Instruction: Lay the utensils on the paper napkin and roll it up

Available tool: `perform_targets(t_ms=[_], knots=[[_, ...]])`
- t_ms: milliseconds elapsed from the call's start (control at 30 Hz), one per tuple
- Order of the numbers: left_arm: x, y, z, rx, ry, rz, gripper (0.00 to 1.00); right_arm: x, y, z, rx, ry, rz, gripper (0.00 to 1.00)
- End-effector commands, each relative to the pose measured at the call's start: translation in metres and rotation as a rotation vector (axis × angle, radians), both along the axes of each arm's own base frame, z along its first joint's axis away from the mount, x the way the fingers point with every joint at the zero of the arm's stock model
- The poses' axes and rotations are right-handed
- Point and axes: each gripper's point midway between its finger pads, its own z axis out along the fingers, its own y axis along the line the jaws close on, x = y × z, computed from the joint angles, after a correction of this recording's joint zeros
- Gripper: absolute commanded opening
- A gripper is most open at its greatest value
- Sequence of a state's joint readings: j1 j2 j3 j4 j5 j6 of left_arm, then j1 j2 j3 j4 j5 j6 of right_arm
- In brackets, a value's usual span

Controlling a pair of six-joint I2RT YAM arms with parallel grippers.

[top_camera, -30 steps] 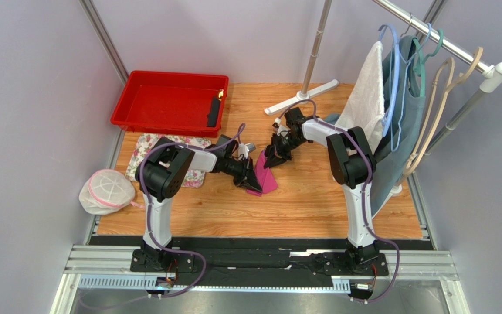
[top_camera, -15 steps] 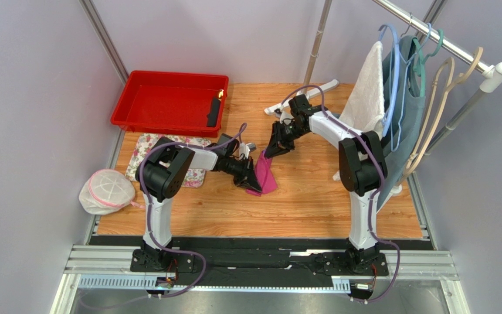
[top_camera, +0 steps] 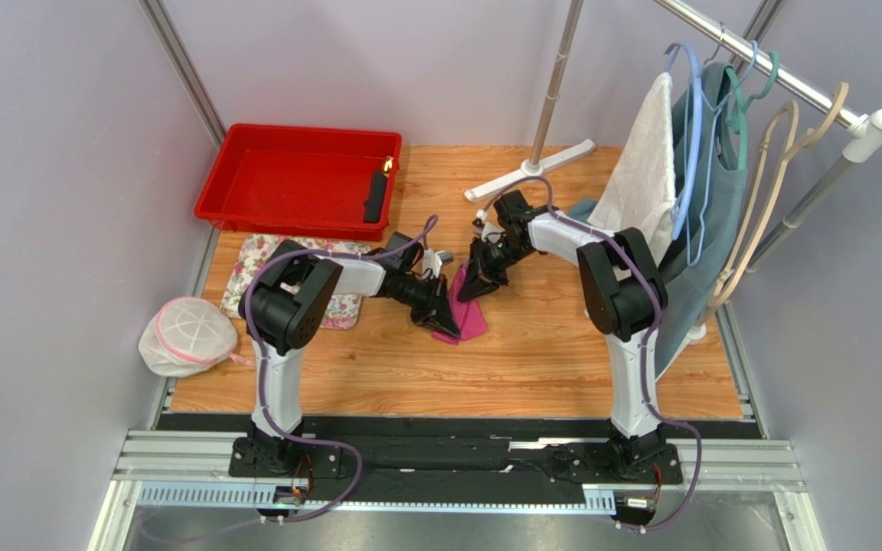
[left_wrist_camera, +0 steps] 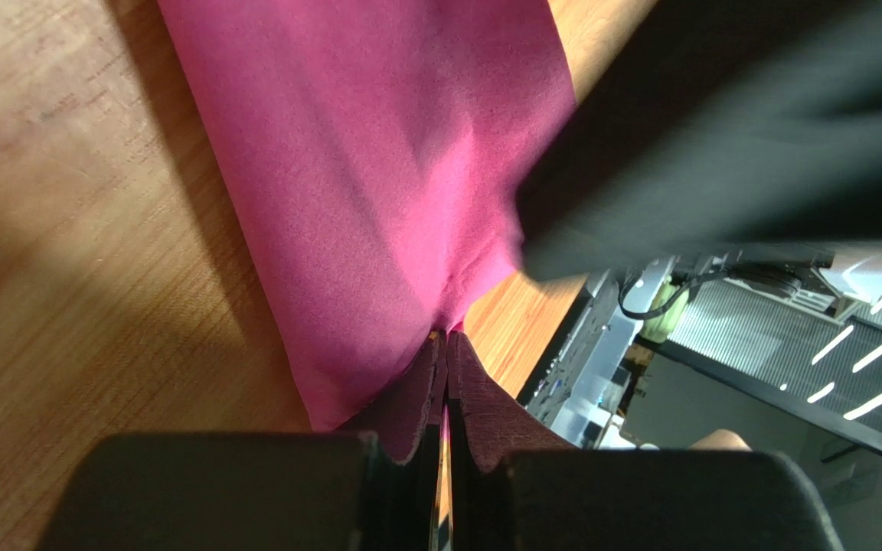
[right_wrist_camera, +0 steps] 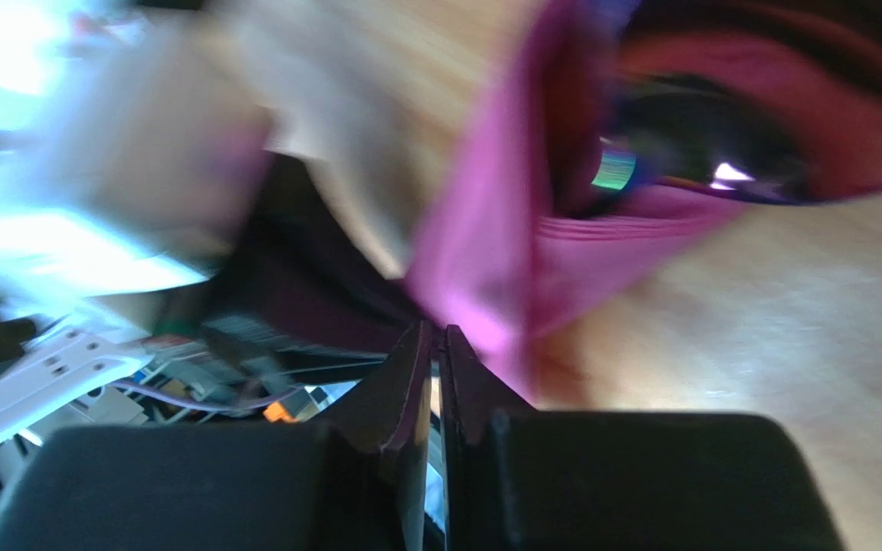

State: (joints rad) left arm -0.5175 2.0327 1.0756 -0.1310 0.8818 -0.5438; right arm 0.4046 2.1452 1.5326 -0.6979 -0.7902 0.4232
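The magenta paper napkin (top_camera: 471,318) lies folded over into a loose roll on the wooden table. It fills the left wrist view (left_wrist_camera: 377,195). My left gripper (top_camera: 443,315) is shut, pinching the napkin's edge at its tips (left_wrist_camera: 448,335). My right gripper (top_camera: 476,282) is shut, its tips (right_wrist_camera: 436,333) touching the napkin's far end (right_wrist_camera: 492,264). That view is blurred. A shiny iridescent utensil (right_wrist_camera: 618,170) shows inside the roll's open end. The other utensils are hidden.
A red tray (top_camera: 252,193) with a black object (top_camera: 377,198) stands at the back left. A floral cloth (top_camera: 248,262) and a white mesh bag (top_camera: 189,335) lie at the left. A clothes rack (top_camera: 699,149) with hangers stands right; its foot (top_camera: 530,172) lies behind.
My right gripper drew back half a second ago and has moved forward again at the napkin's far end. My left gripper has stayed at the napkin.
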Motion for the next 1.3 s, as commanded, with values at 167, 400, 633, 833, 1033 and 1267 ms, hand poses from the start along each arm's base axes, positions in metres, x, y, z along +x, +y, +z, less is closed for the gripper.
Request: perform_targets(t_ms=[167,400,633,833,1033,1267], knots=[[0.007,0.011,-0.018,0.078,-0.084,0.022,0.15,-0.012,-0.039,-0.053,-0.13,0.047,-0.012,0.05],[0.015,-0.005,0.029,-0.142,-0.129,0.043,0.33,-0.005,-0.04,-0.067,-0.153,0.033,-0.012,0.03],[0.019,-0.011,0.071,-0.242,-0.184,0.027,0.37,0.002,-0.04,-0.073,-0.168,0.022,-0.019,0.02],[0.01,-0.007,0.052,-0.202,-0.132,0.008,0.29,0.012,-0.037,-0.075,-0.169,0.008,-0.028,0.02],[-0.006,0.003,0.019,-0.126,-0.053,-0.012,0.17,0.019,-0.035,-0.077,-0.17,-0.001,-0.031,0.02],[-0.001,0.02,-0.03,0.043,0.031,0.027,0.0,0.029,-0.03,-0.064,-0.144,-0.025,-0.03,0.02]])
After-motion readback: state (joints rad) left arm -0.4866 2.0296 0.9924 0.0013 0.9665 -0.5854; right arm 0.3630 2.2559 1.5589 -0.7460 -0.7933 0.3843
